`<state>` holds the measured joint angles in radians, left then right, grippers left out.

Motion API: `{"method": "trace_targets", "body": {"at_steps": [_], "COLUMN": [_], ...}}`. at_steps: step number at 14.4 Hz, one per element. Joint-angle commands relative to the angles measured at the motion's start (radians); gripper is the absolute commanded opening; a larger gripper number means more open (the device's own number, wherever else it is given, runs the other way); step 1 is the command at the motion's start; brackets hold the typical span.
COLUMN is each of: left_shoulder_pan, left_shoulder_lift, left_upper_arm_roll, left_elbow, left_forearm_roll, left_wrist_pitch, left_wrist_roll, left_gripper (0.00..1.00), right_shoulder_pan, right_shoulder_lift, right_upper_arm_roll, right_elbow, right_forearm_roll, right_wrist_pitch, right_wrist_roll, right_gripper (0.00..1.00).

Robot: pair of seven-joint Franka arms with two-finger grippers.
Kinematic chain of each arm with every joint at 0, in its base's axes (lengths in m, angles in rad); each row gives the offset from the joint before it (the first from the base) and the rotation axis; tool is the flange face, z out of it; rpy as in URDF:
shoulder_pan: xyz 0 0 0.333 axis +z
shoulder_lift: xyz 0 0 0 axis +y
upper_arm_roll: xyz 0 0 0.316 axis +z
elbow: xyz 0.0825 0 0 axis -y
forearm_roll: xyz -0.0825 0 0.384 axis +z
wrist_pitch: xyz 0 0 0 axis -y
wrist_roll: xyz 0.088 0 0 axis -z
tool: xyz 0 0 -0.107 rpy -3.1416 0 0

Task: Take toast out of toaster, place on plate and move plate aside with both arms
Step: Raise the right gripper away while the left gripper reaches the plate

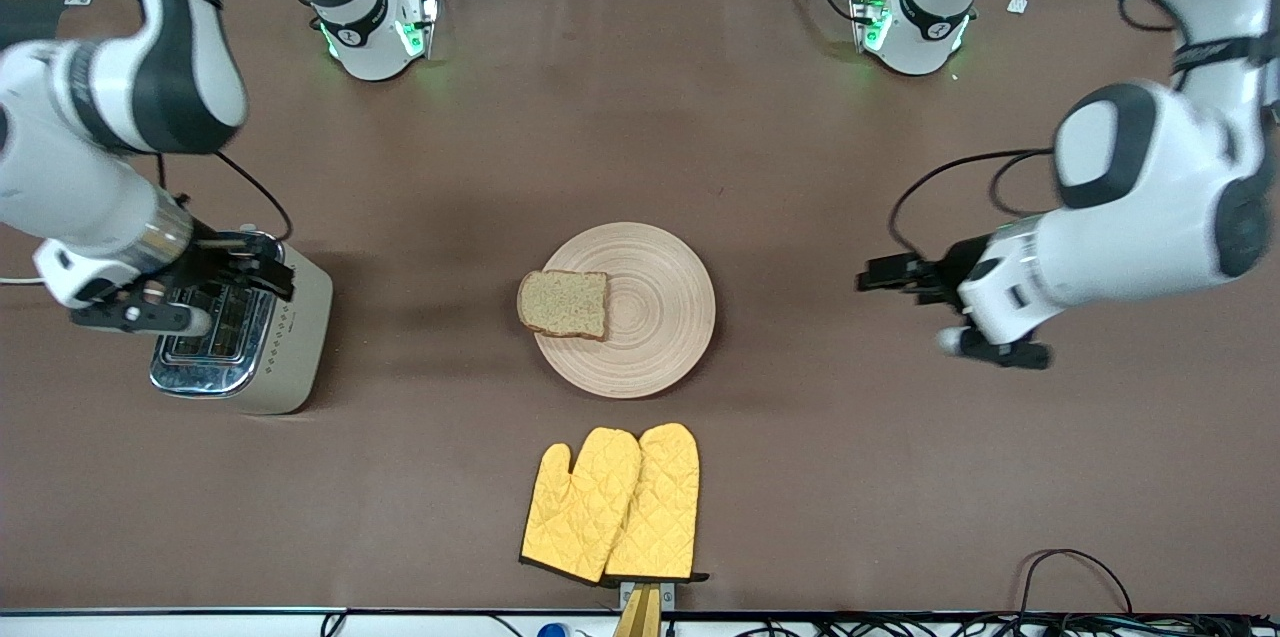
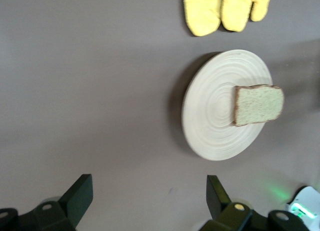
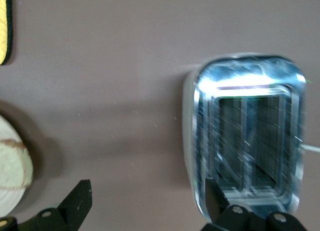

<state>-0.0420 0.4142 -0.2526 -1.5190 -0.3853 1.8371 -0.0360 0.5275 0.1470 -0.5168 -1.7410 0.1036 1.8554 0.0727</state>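
Front view, step: toast out and plated; moving the plate aside with both arms is what remains, I judge
Right gripper [image 1: 235,282]: over the toaster [image 1: 285,342], jaws wide, holding nothing
Toaster slots: appear empty
Plate [image 1: 660,317]: holds toast [image 1: 563,303], overhanging the rim toward the toaster
Left gripper [image 1: 885,275]: wide, empty, high and well away from plate
Next: both grippers must reach opposite rims
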Motion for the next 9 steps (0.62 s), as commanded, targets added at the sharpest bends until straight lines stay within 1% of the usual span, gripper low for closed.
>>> {"method": "trace_targets", "body": {"at_steps": [1, 2, 3, 4, 5, 6, 7, 8, 9], "left_shoulder_pan": [0.011, 0.014, 0.017, 0.016, 0.011, 0.007, 0.002, -0.012, -0.015], "left_shoulder_lift": [0.069, 0.101, 0.135, 0.167, 0.202, 0.233, 0.253, 0.28, 0.308], "left_upper_arm_roll": [-0.072, -0.089, -0.1, -0.102, -0.103, -0.103, -0.105, -0.112, -0.116], "left_elbow": [-0.035, -0.039, -0.046, -0.05, -0.052, -0.062, -0.073, -0.078, -0.078], "left_forearm_roll": [-0.029, -0.032, -0.059, -0.097, -0.149, -0.206, -0.237, -0.266, -0.298], "left_wrist_pitch": [0.103, 0.128, 0.151, 0.168, 0.185, 0.218, 0.255, 0.29, 0.309], "left_wrist_roll": [0.05, 0.07, 0.097, 0.147, 0.194, 0.24, 0.279, 0.31, 0.324], "left_gripper": [1.0, 0.99, 0.95, 0.89, 0.86, 0.84, 0.81, 0.77, 0.72], "right_shoulder_pan": [0.003, 0.002, 0.002, 0.002, 0.002, -0.003, -0.026, -0.071, -0.174], "right_shoulder_lift": [-0.024, -0.041, -0.059, -0.081, -0.11, -0.118, -0.127, -0.139, -0.159], "right_upper_arm_roll": [-0.051, -0.058, -0.058, -0.058, -0.057, -0.052, -0.04, 0.004, 0.1], "right_elbow": [0.116, 0.141, 0.155, 0.158, 0.158, 0.158, 0.161, 0.164, 0.167], "right_forearm_roll": [-0.012, -0.013, -0.022, -0.036, -0.047, -0.053, -0.051, -0.051, -0.051], "right_wrist_pitch": [-0.174, -0.22, -0.252, -0.272, -0.277, -0.285, -0.292, -0.307, -0.321], "right_wrist_roll": [-0.005, -0.005, -0.005, -0.005, -0.004, -0.002, -0.002, -0.004, -0.005], "right_gripper": [1.0, 1.0, 1.0, 1.0, 1.0, 1.0, 1.0, 1.0, 1.0]}}
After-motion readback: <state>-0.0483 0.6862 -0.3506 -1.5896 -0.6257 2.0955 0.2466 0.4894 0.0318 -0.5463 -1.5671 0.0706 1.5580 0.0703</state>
